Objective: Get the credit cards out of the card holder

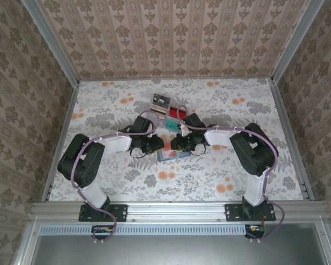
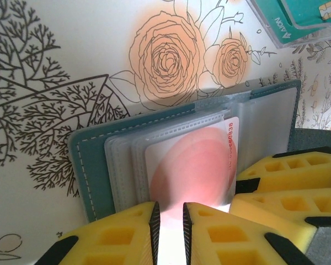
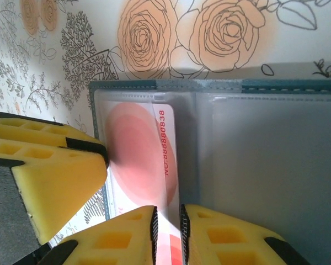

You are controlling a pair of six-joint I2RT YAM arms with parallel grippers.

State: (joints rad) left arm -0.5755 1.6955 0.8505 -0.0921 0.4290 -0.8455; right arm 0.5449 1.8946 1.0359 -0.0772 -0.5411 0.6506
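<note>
Right claw (image 3: 167,229) is closing on the red-and-white card (image 3: 138,154), whose long axis runs straight into it. Left claw (image 2: 171,223) is part open over the card holder (image 2: 94,165), middle of the worktop (image 1: 220,99), so I'd guess the pull goes rightward.

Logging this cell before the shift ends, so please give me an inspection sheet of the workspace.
Surface: table, floral cover, flat.
Job's things: card holder lies open; red-circle card sits in a clear sleeve; other cards lie beyond it.
Clutter: clear tray holding a teal card.
Grippers: left gripper seems part open over the holder's sleeve; right gripper closing on the red-circle card.
Cables: purple cables loop along both arms.
Surroundings: patterned walls, metal frame.
</note>
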